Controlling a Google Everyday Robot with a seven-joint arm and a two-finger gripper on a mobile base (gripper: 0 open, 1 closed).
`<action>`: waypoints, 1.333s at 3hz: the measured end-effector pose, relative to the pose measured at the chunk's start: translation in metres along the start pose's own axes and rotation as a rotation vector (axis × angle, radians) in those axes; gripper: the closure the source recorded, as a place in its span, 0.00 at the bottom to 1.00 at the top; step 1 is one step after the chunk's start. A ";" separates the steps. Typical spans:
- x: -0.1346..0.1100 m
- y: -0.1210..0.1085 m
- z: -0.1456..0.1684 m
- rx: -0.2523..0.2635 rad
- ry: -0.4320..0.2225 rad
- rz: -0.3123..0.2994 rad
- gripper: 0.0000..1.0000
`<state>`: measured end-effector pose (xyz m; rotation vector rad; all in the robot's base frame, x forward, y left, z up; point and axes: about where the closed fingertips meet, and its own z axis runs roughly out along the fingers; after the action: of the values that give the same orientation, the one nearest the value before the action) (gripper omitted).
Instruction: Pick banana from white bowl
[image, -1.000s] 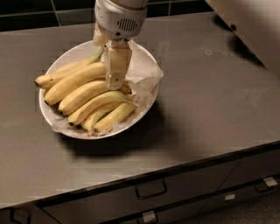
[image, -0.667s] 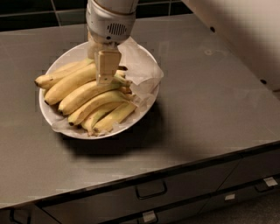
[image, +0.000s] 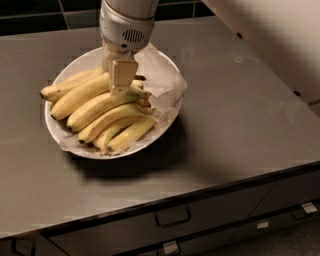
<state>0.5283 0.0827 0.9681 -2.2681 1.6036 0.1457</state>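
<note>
The white bowl (image: 79, 63) is a wide shallow dish lined with crumpled white paper (image: 161, 80), on the left half of a grey counter. It holds several yellow bananas side by side. The banana (image: 80, 96) is the long thick one second from the back, running from lower left to upper right. My gripper (image: 118, 86) hangs at a slant from its white wrist housing (image: 125, 27) and is down at the right part of this banana, against its near side. The banana's stem end shows just right of the gripper.
Other bananas (image: 112, 117) lie in front of and behind the banana in the same bowl. The grey counter (image: 240, 130) stretches to the right and front. Drawers with handles (image: 172, 218) are below its front edge. A large beige body (image: 280, 40) fills the upper right.
The gripper has moved left and toward the back of the bowl, from the middle bananas to the long banana near the back, and sits lower among them.
</note>
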 end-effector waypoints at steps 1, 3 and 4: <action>0.003 -0.001 0.004 -0.006 0.003 0.008 0.49; 0.006 -0.003 0.010 -0.021 0.008 0.015 0.49; 0.006 -0.004 0.012 -0.025 0.016 0.018 0.65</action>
<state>0.5356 0.0829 0.9563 -2.2792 1.6397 0.1539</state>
